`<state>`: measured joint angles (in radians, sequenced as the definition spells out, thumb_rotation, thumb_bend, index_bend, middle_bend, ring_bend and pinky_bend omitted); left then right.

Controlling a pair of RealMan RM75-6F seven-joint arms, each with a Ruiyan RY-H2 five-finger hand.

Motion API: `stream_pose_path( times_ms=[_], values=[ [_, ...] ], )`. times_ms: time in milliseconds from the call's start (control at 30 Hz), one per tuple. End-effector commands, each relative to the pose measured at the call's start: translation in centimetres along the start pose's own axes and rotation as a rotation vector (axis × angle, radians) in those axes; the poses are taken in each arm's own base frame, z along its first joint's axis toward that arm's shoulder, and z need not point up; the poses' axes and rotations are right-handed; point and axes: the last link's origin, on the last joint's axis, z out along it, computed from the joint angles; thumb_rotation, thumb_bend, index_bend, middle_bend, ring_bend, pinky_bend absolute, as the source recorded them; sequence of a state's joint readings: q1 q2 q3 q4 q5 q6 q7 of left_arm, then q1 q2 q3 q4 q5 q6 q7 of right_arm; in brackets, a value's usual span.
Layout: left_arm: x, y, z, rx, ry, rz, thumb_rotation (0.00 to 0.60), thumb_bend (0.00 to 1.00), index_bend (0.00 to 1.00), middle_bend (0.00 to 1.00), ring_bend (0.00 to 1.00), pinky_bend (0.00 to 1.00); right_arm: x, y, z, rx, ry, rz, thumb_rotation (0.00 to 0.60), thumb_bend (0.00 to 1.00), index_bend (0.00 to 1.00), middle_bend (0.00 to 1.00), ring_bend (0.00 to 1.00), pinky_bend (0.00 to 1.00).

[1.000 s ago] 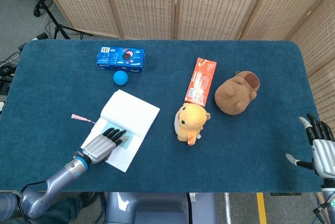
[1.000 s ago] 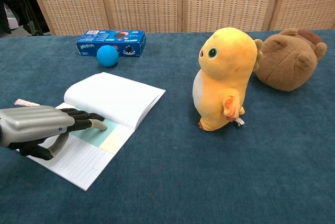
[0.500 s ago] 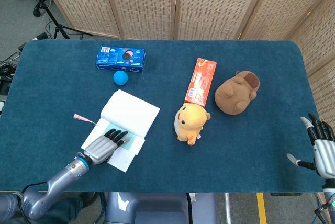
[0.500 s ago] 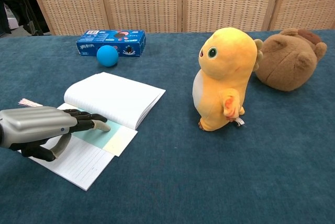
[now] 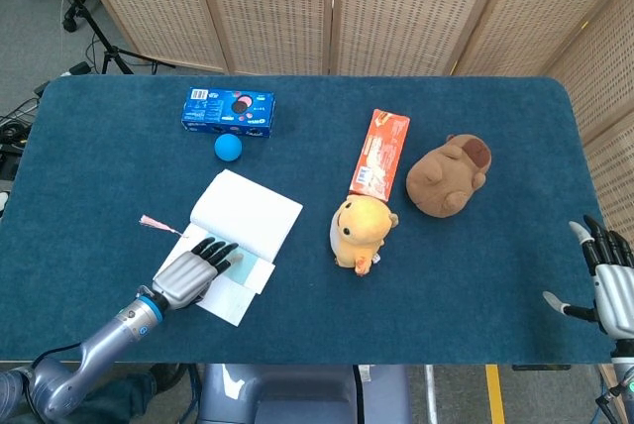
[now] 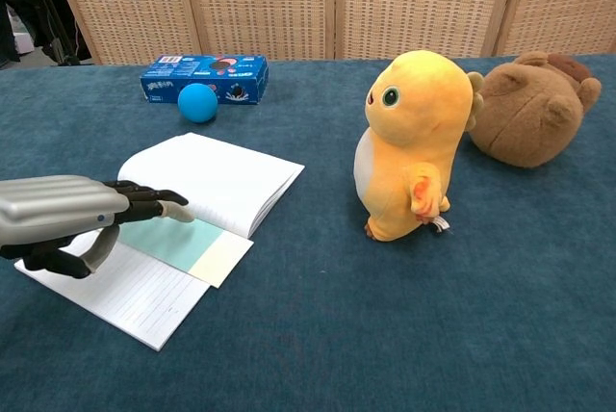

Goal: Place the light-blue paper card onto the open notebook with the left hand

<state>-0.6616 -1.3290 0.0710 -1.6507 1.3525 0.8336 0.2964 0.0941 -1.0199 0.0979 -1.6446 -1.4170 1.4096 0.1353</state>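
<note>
The open notebook (image 5: 248, 216) (image 6: 207, 181) lies at the table's near left. The light-blue paper card (image 6: 183, 244) (image 5: 250, 269) rests flat on its near page, its pale end jutting a little over the page edge. My left hand (image 5: 188, 273) (image 6: 67, 217) hovers just above the card's left end with fingers stretched out and holds nothing. My right hand (image 5: 609, 280) stands at the table's right front edge, fingers spread and empty; the chest view does not show it.
A yellow plush (image 5: 362, 231) (image 6: 412, 142) stands right of the notebook, with a brown plush (image 5: 448, 176) (image 6: 534, 109) and an orange box (image 5: 381, 154) beyond. A blue ball (image 5: 229, 147) (image 6: 197, 102) and blue cookie box (image 5: 228, 112) (image 6: 205, 77) sit behind the notebook. A pink tassel (image 5: 154, 223) lies left.
My left hand has lifted off the card and drawn back to the left, uncovering more of it. The card slid slightly toward the page's right edge and now lies free.
</note>
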Motion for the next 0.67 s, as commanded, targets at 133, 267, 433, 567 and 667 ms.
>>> stream_pose_path(
  times_ms=[133, 267, 433, 567, 667],
  values=[
    [1.6, -0.8, -2.0, 0.009, 0.077, -0.025, 0.6, 0.5, 0.01, 0.0, 0.0, 0.0, 0.1, 0.0, 0.0, 0.001, 0.004, 0.002, 0.6, 0.0, 0.0, 0.0, 0.0, 0.0],
    [3.3, -2.3, -4.7, 0.048, 0.221, -0.043, 0.6, 0.0, 0.0, 0.0, 0.0, 0.0, 0.0, -0.1, -0.1, 0.003, 0.002, 0.001, 0.6, 0.0, 0.0, 0.0, 0.0, 0.0],
    [4.1, -4.8, -8.4, 0.163, 0.394, -0.09, 0.6, 0.0, 0.0, 0.0, 0.0, 0.0, 0.1, -0.1, -0.2, 0.006, 0.008, 0.002, 0.6, 0.0, 0.0, 0.0, 0.0, 0.0],
    [3.5, -7.1, -11.5, 0.297, 0.515, -0.168, 0.6, 0.0, 0.0, 0.0, 0.0, 0.0, 0.1, -0.2, -0.3, 0.009, 0.009, 0.001, 0.6, 0.0, 0.0, 0.0, 0.0, 0.0],
    [2.0, -8.5, -13.6, 0.384, 0.596, -0.221, 0.6, 0.0, 0.0, 0.0, 0.0, 0.0, 0.0, -0.3, -0.3, 0.013, 0.009, -0.002, 0.6, 0.0, 0.0, 0.0, 0.0, 0.0]
  ],
)
